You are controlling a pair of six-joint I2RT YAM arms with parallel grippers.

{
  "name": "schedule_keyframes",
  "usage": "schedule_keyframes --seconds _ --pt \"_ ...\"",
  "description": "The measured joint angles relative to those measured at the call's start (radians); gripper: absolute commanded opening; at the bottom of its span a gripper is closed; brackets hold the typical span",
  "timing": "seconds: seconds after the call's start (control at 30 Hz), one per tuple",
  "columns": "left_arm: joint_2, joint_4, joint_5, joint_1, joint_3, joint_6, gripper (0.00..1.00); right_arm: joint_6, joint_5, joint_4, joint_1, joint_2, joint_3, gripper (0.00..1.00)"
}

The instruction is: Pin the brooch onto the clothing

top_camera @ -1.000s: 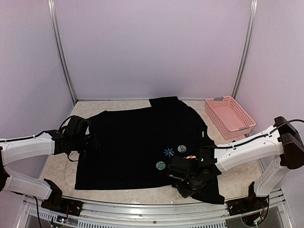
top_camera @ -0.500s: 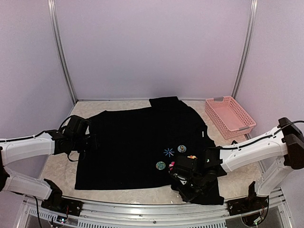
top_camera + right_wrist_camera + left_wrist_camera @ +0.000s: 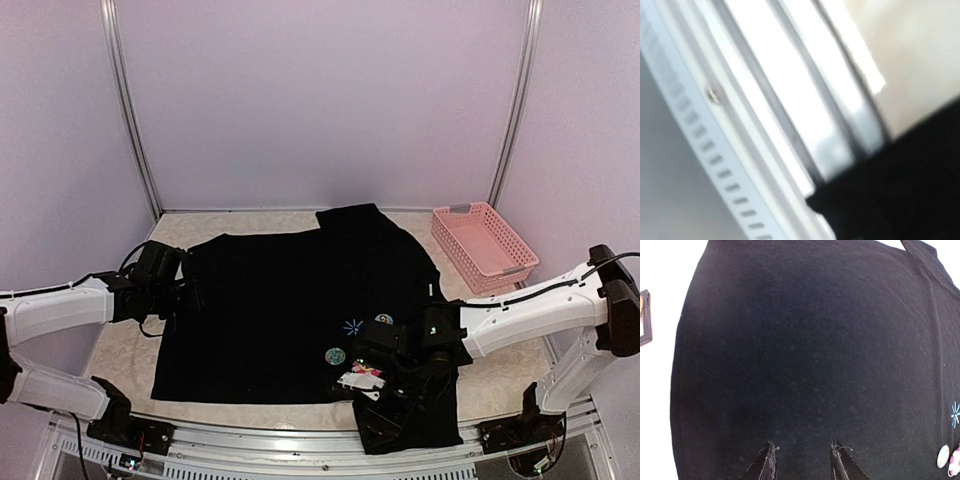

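The black shirt (image 3: 270, 300) lies spread on the table, and its near right corner hangs over the front rail. Its front bears a light-blue star mark (image 3: 352, 326), a round teal badge (image 3: 336, 354) and a pink-and-white flower piece (image 3: 357, 378). My right gripper (image 3: 372, 392) sits nearer the front than that flower piece, at the bunched corner; its jaws are hidden. The right wrist view is blurred and shows only black cloth (image 3: 910, 190) and the rail. My left gripper (image 3: 190, 297) is open over the shirt's left side, and cloth (image 3: 805, 340) shows between its fingertips (image 3: 769, 462).
A pink basket (image 3: 485, 245) stands at the back right. The aluminium front rail (image 3: 790, 110) runs close under my right gripper. A small dark-framed object (image 3: 644, 317) lies left of the shirt. Purple walls enclose the table.
My right gripper moved toward the front edge and to the left, dragging the shirt's near right corner over the rail. The pink flower piece moved with it. The left arm barely moved.
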Motion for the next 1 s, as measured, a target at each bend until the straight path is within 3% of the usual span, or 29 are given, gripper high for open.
schedule_keyframes --seconds 0.13,0.3,0.53,0.83,1.0 --pt "0.031 0.004 0.003 0.041 0.023 0.002 0.38 -0.075 0.014 0.002 -0.103 -0.013 0.072 0.45" --pt "0.102 0.04 0.016 0.116 0.095 0.001 0.44 -0.095 0.158 0.098 -0.401 -0.026 0.163 0.44" --pt "0.354 0.09 0.001 0.202 0.33 -0.006 0.52 -0.073 0.341 0.265 -0.716 0.034 0.272 0.45" --pt "0.649 -0.088 -0.159 0.24 0.661 -0.04 0.52 -0.138 0.329 0.267 -0.952 0.384 0.563 0.41" --pt "0.717 -0.277 -0.266 0.24 0.745 -0.068 0.52 -0.182 0.33 0.158 -0.965 0.465 0.662 0.41"
